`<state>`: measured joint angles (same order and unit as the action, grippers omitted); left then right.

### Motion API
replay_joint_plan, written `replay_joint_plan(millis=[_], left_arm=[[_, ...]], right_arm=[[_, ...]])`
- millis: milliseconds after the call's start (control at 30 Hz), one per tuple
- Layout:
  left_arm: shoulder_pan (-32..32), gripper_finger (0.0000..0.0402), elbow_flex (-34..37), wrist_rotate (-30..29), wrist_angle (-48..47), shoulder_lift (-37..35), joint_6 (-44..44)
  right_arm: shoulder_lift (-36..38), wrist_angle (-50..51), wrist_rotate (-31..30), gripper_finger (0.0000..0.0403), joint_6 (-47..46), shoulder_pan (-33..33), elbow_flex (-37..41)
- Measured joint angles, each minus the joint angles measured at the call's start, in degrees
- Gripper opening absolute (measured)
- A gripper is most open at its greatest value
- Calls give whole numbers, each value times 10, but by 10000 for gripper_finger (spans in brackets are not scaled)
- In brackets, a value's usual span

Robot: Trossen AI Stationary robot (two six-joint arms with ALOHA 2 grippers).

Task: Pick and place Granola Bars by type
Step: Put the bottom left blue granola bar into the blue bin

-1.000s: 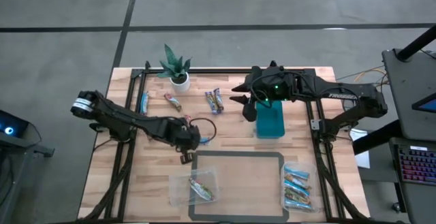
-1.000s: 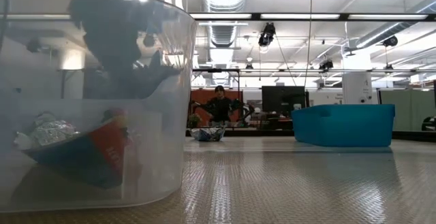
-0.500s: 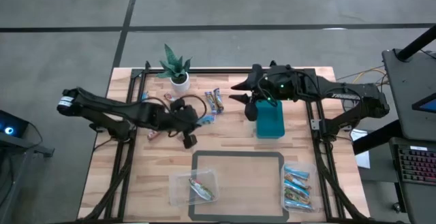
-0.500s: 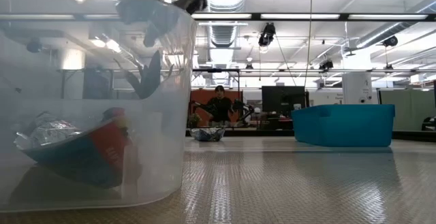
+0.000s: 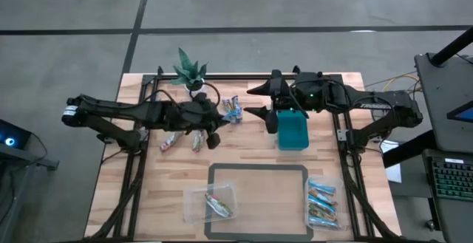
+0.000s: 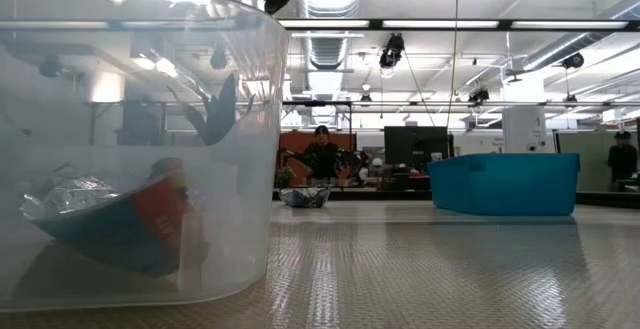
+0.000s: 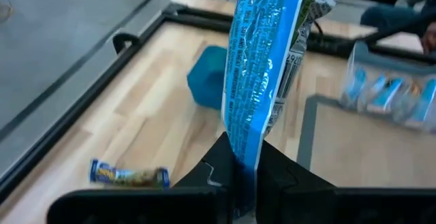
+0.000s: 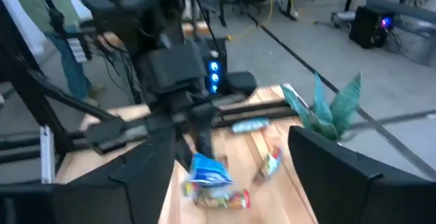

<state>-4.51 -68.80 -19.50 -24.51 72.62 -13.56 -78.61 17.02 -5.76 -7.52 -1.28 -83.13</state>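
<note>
My left gripper (image 5: 213, 134) hangs over the table's middle, left of the teal bin (image 5: 293, 132), shut on a bright blue granola bar (image 7: 262, 60). My right gripper (image 5: 251, 101) stands open by the bin's far left corner with nothing between its fingers. Loose bars lie flat on the wood at the far left (image 5: 168, 141), (image 5: 196, 139) and near the plant (image 5: 233, 108). A clear tub at the near left (image 5: 211, 202) holds one multicoloured bar (image 6: 110, 219). Another tub at the near right (image 5: 323, 204) holds several blue bars. My left gripper pinches one end of the blue bar's wrapper (image 7: 244, 157) between its two fingers. The rest of the bar stands out beyond the fingertips, in line with them. It is lifted clear of the table.
A potted plant (image 5: 191, 73) stands at the far edge. A dark rectangular outline (image 5: 259, 170) marks the near middle of the table. The low view shows people in the room behind the table.
My left gripper has swung from beside the near left tub toward the far edge and slightly right, carrying the blue bar clear of the table. My right gripper has opened wider by the teal bin.
</note>
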Motion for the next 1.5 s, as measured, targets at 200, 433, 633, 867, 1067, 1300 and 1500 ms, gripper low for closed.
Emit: replay_joint_plan(millis=[200, 433, 633, 867, 1067, 1300, 1500], left_arm=[[17, 7, -12, 2, 56, 0, 11], [19, 7, -32, 14, 120, 2, 35], [21, 7, -43, 15, 177, 2, 50], [29, 6, -46, 35, 219, 17, 50], [31, 6, -79, 55, 221, 65, 61], [33, 6, -135, 65, 199, 97, 80], [37, 6, -156, 65, 159, 100, 82]], right_arm=[[0, -25, 0, 301, -14, 6, 0], [-2, -33, 0, 302, -16, 7, -13], [-2, -33, -1, 304, -15, 7, -27], [-2, -32, -1, 298, -13, 7, -27], [-2, -31, -2, 297, -11, 7, -27], [-2, -9, -2, 279, -11, 7, -27], [-1, 3, -2, 258, -8, 7, -27]])
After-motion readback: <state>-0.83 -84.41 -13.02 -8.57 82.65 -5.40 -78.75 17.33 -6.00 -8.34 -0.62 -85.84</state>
